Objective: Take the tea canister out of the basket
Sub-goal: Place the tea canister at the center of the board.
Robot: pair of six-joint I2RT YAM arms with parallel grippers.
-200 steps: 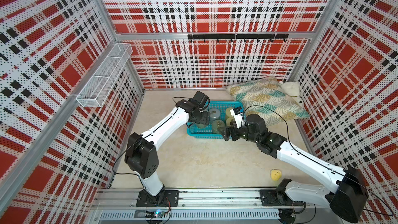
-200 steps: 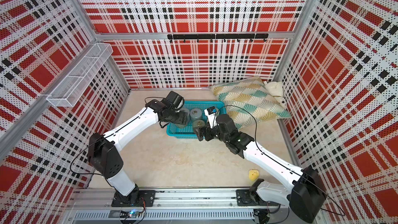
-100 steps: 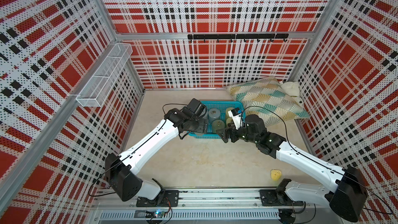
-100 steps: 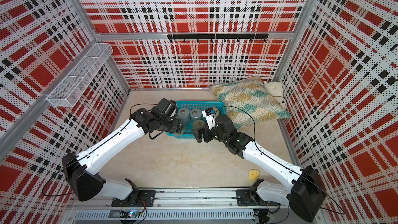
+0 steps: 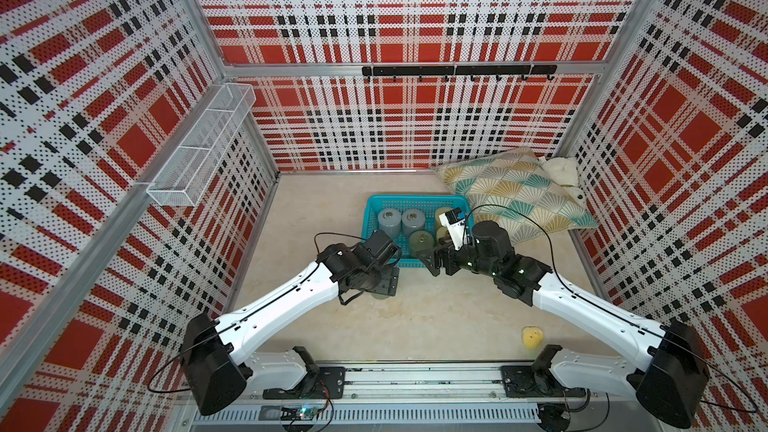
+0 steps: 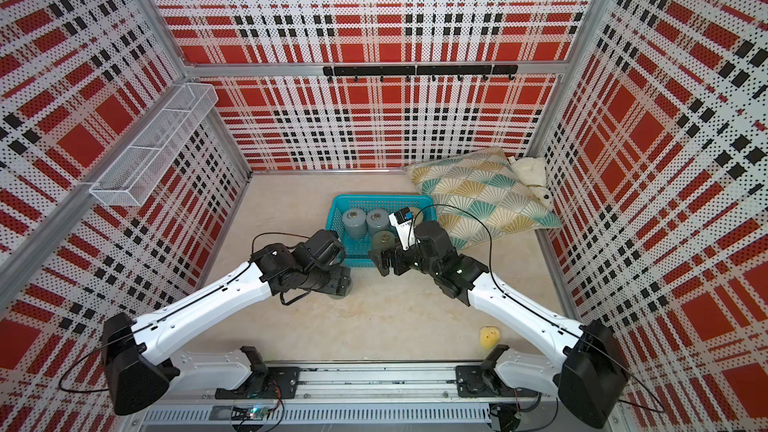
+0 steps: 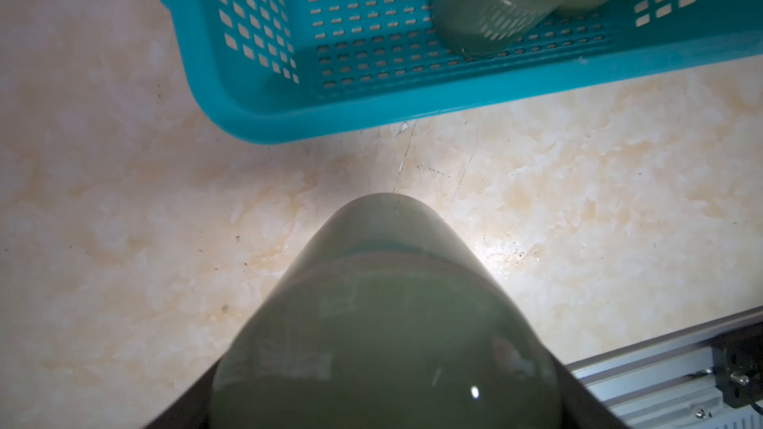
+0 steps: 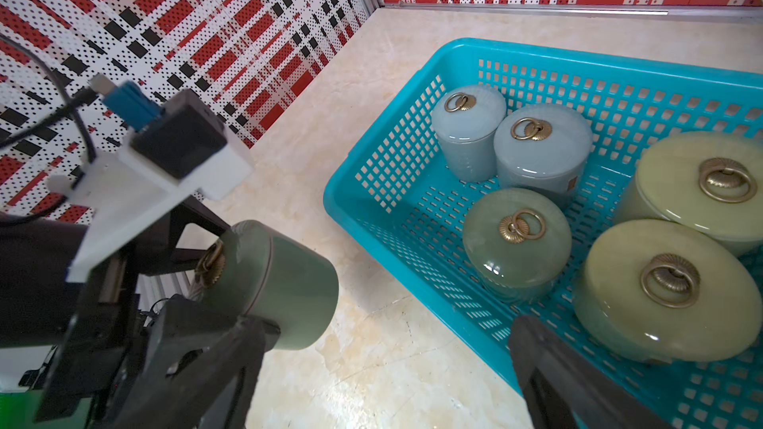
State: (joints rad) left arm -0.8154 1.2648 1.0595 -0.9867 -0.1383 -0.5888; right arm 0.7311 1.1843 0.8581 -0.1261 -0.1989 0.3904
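My left gripper (image 5: 384, 284) (image 6: 338, 280) is shut on a dark green tea canister (image 7: 384, 323) (image 8: 280, 282), gripping it at the lid end. It holds the canister outside the turquoise basket (image 5: 371, 218) (image 6: 336, 218) (image 7: 371, 105) (image 8: 351, 208), low over the floor by the front left corner. Whether its base touches the floor I cannot tell. The basket holds several more canisters: two grey-blue (image 8: 468, 134), one green (image 8: 516, 237) and two yellowish (image 8: 669, 286). My right gripper (image 5: 434, 261) (image 6: 384, 261) (image 8: 388, 344) stands open and empty at the basket's front edge.
A patterned pillow (image 5: 515, 193) and a white plush toy (image 5: 561, 168) lie at the back right, the pillow touching the basket's right side. A small yellow object (image 5: 532, 336) sits on the floor near the right arm's base. A white wire rack (image 5: 199, 147) hangs on the left wall.
My left arm has drawn back out of the basket toward the front, carrying the green canister over the rim to the floor side. The right gripper has stayed almost still, open.
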